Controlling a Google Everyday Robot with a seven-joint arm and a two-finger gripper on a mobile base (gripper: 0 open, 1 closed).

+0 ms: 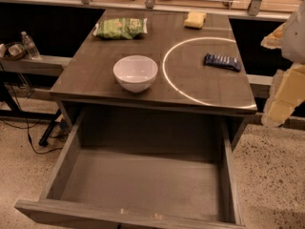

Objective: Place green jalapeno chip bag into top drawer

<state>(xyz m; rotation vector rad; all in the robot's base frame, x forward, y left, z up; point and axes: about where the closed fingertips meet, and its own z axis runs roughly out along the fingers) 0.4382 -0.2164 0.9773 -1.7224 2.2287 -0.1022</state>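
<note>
Lying far left on the table (pixel 90 80), the chip bag (pixel 120 28) is recorded untouched; the drawer (pixel 143 185) is pulled open; the gripper (pixel 286 87) is seen at right, and it is open.

Dim warm light, arc glare on table (pixel 90 78), shadowed top drawer (pixel 143 180), gripper (pixel 282 99) pale far right
</note>
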